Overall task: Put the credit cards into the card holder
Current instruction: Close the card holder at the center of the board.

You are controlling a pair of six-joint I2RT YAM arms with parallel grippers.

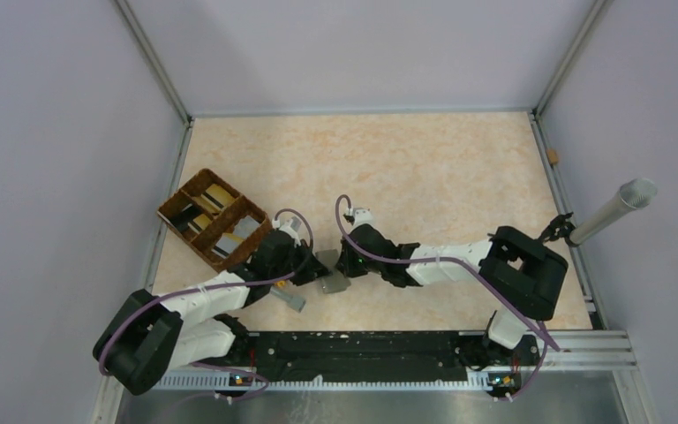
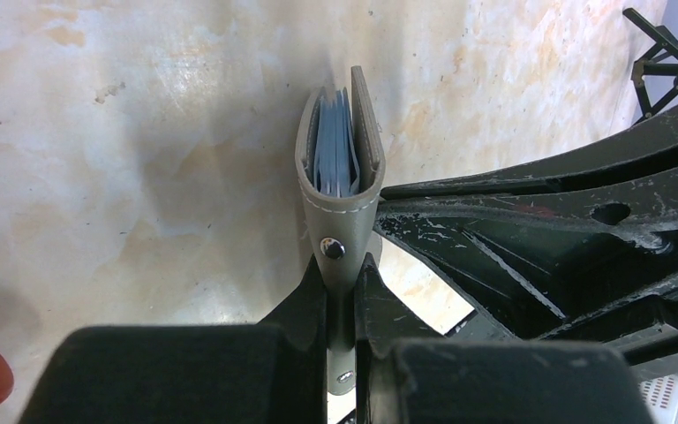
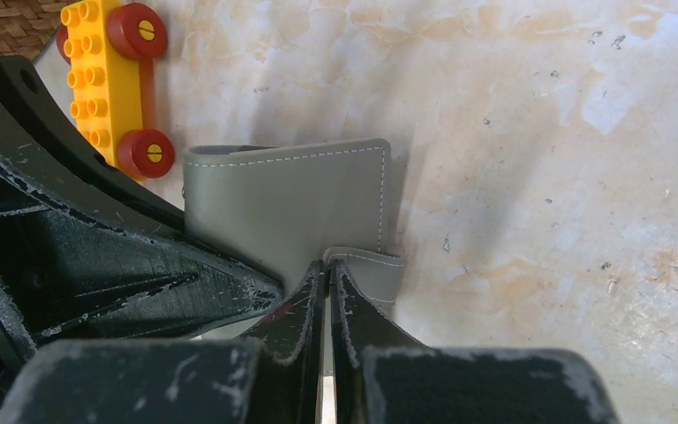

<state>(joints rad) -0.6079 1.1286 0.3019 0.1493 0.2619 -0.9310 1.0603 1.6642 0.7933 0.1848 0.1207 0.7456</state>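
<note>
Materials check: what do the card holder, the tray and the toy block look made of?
Card holder: matte grey leather or faux leather, can't tell which; it has a stitched edge and a shiny metal snap.
Inner pockets: blue-grey thin sheets, probably plastic.
Tray: brown woven fibre, rattan-like; the weave shows.
Toy block: glossy moulded plastic, yellow studs, red wheels.

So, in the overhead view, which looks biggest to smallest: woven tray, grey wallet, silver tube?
Largest: woven tray.
Then silver tube, then grey wallet: the tube stands raised, the wallet is partly hidden.
</note>
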